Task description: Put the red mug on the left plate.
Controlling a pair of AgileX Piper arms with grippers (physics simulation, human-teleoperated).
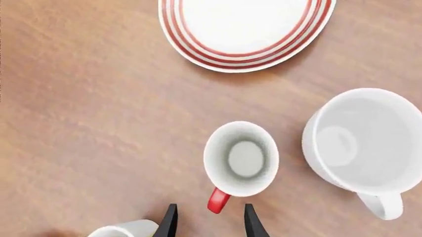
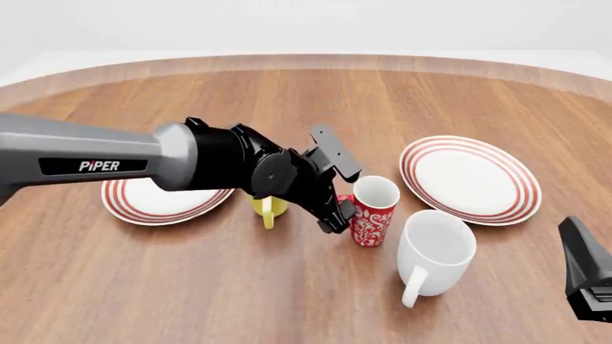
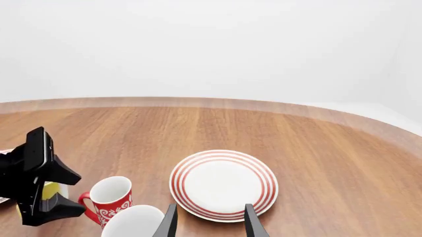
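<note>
Left fingers (image 1: 170,222) straddling red mug (image 2: 373,211) handle, yellow mug (image 2: 268,208), white mug (image 2: 435,252) flanking

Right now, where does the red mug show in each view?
Left wrist view: red mug seen from above, just beyond the fingertips.
Front view: centre, beside the left gripper.
Right wrist view: lower left.
Shared landmark: the white mug, next to it in all three.

Red mug (image 2: 373,215): white floral pattern, white inside. Left plate (image 2: 143,204): white, red rings. Table (image 2: 287,107): brown wood grain.
</note>
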